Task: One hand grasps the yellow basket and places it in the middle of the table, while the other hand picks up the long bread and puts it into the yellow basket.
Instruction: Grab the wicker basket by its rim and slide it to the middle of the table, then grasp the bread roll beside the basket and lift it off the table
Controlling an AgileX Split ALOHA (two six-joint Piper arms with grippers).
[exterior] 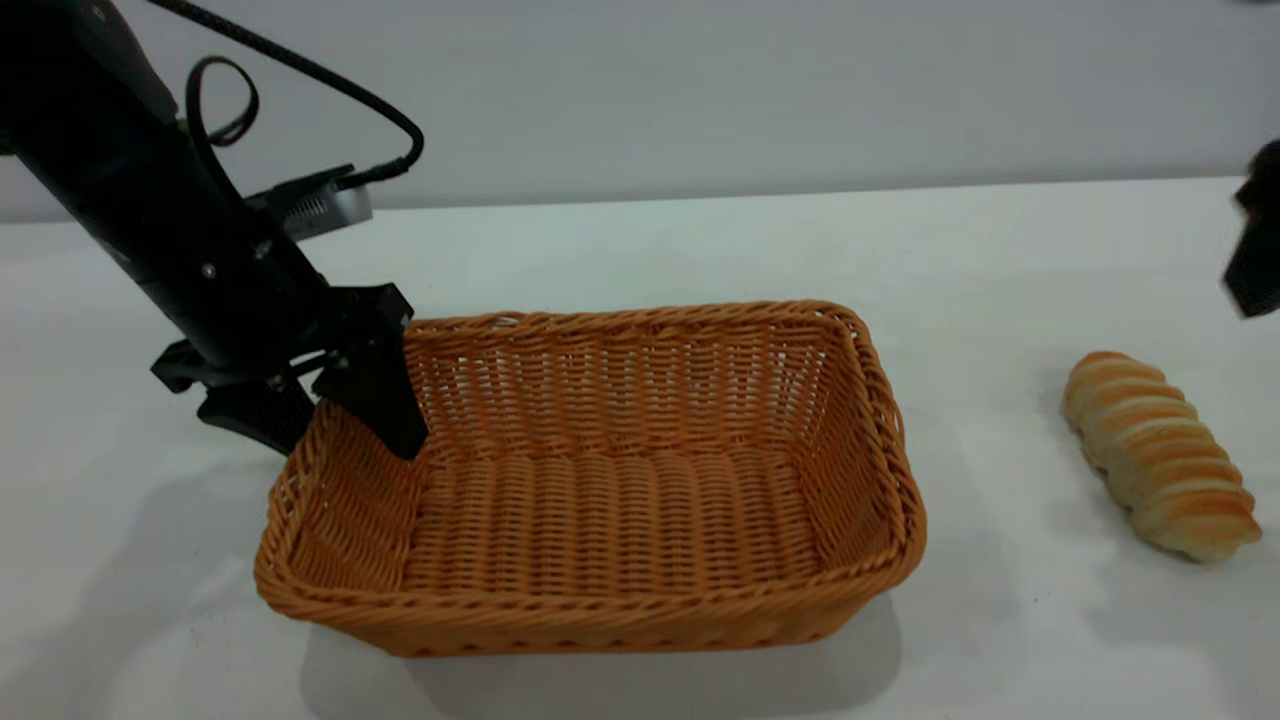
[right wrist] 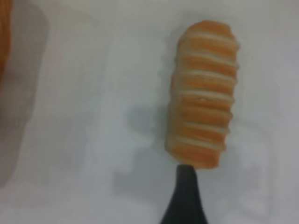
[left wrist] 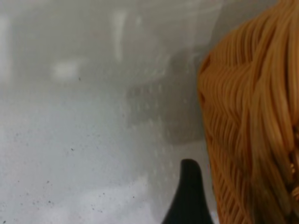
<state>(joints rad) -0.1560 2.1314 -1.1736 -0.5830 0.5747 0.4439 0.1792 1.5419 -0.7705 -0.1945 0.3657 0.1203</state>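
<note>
Out front: sitting near mid-table, the yellow basket (exterior: 600, 480), with the left gripper (exterior: 330, 410) straddling its left short rim, one finger dipping inside, the other outside, open and not clamping that wall. Lying well off to the right on the table (exterior: 640, 240), the long bread (exterior: 1160, 455), long axis running from far-left to near-right, clear of the basket; hovering just above and behind it at the frame edge, the right gripper (exterior: 1255, 250), plainly the nearer arm, fingers impossible to read here. Over to the left wrist: showing only wicker wall and one dark fingertip (left wrist: 189, 196) outside it. On the right wrist: catching the loaf lengthwise straight ahead of a fingertip (right wrist: 186, 198), nothing gripped yet.
</note>
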